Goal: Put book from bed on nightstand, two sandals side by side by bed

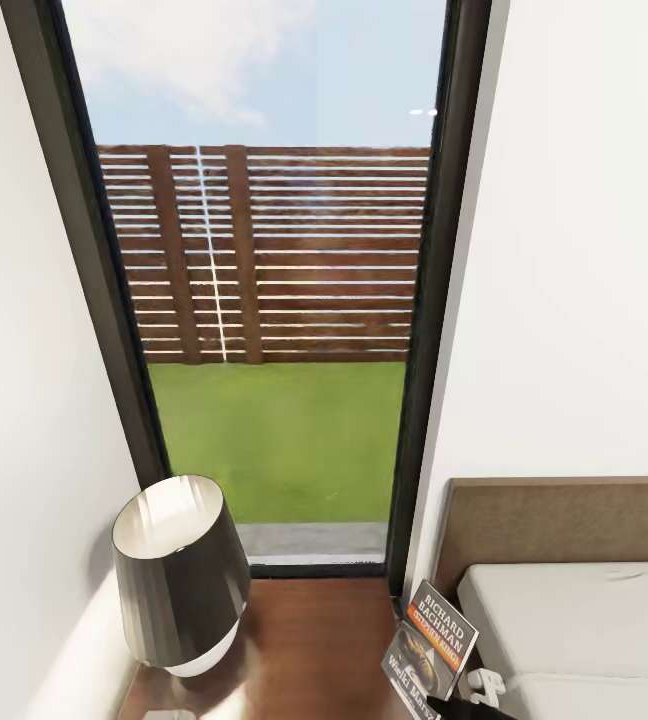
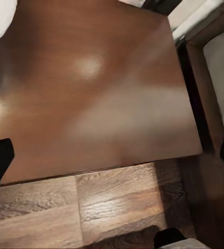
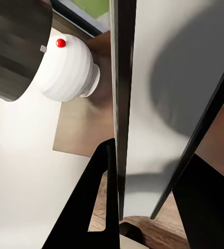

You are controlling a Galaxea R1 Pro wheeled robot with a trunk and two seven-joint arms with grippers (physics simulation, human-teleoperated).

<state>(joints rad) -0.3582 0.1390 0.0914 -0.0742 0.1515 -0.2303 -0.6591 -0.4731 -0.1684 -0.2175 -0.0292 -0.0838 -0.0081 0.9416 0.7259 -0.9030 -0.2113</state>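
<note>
The book [image 1: 432, 636], dark with an orange band and "RICHARD BACHMAN" lettering, stands upright above the right edge of the nightstand [image 1: 304, 640], close to the bed [image 1: 584, 620]. In the right wrist view my right gripper [image 3: 153, 181] is shut on the book [image 3: 143, 104], seen edge-on between the black fingers [image 3: 101, 202]. The left wrist view looks down on the glossy nightstand top [image 2: 91, 93]. My left gripper [image 2: 83, 199] is open there, with nothing between its fingers. The sandals are out of view.
A lamp [image 1: 179, 575] with a dark shade and a white base [image 3: 65, 67] takes up the nightstand's left side. Behind it is a tall dark-framed window [image 1: 274, 300], with white walls on either side. The brown headboard [image 1: 564, 520] rises at the right. Plank floor [image 2: 65, 212] lies before the nightstand.
</note>
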